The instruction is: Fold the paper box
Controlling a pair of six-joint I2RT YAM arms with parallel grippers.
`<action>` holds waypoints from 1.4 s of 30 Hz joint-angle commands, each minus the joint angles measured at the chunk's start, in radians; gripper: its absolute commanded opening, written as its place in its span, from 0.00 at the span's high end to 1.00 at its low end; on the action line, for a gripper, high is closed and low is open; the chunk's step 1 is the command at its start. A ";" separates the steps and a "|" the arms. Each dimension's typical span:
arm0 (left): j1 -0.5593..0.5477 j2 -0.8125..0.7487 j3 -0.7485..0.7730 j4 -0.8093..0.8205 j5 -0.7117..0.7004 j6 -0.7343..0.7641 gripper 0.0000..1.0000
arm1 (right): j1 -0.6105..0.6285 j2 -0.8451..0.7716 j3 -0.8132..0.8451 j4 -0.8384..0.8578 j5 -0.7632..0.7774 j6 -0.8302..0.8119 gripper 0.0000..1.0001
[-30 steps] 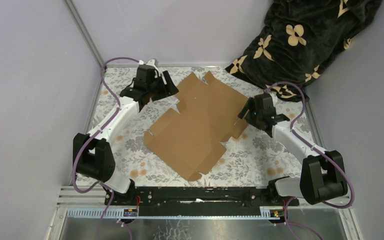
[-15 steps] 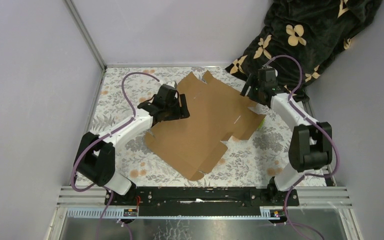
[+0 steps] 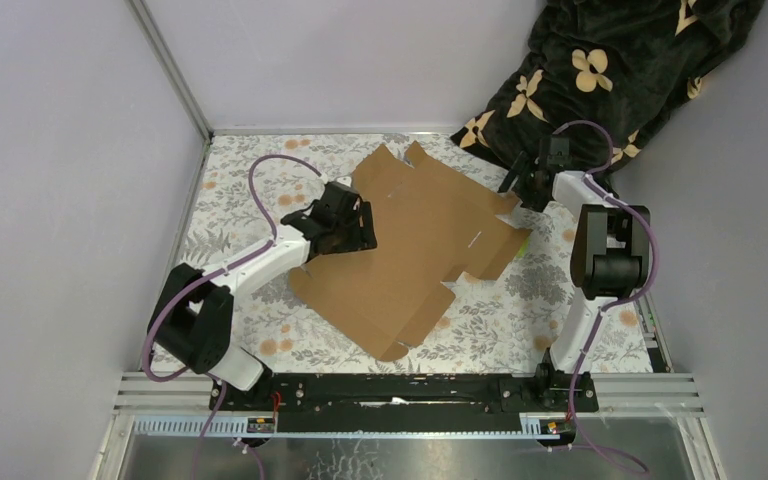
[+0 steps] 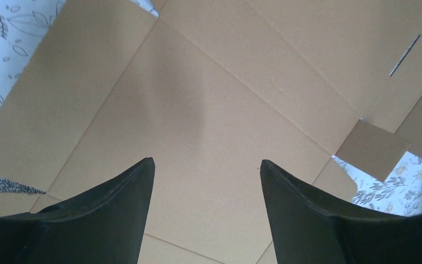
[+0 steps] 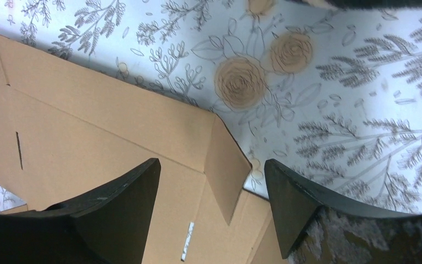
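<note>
The paper box [image 3: 410,250] is a flat brown cardboard sheet with flaps and tabs, lying on the flowered table cover. My left gripper [image 3: 348,226] hovers over its left part; in the left wrist view the gripper [image 4: 206,165] is open with only bare cardboard [image 4: 225,88] between the fingers. My right gripper [image 3: 526,186] is at the sheet's far right corner. In the right wrist view that gripper [image 5: 211,165] is open, and a small corner flap [image 5: 228,165] of the cardboard [image 5: 88,143] tilts up between its fingers, untouched.
A dark blanket with tan flowers [image 3: 610,70] is piled at the back right, close behind the right arm. A sliver of lime green [image 3: 526,240] shows at the sheet's right edge. Grey walls [image 3: 70,200] close in left and back; a metal rail [image 3: 400,390] runs along the near edge.
The left gripper came from the far left corner onto the sheet's left part. The right arm swung back and right, bringing its gripper to the sheet's far right corner. Both stayed open.
</note>
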 commanded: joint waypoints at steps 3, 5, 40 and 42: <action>-0.018 0.008 -0.047 -0.010 -0.027 -0.020 0.25 | -0.006 0.065 0.084 0.019 -0.100 -0.047 0.27; -0.017 0.014 -0.053 -0.008 -0.027 -0.022 0.28 | -0.006 0.069 0.073 0.023 -0.114 -0.052 0.31; 0.106 0.385 0.119 0.010 -0.142 0.002 0.60 | 0.028 -0.271 -0.440 0.162 -0.251 0.007 0.75; 0.150 0.399 0.146 -0.003 -0.150 0.022 0.60 | 0.053 -0.294 -0.459 0.167 -0.269 0.016 0.75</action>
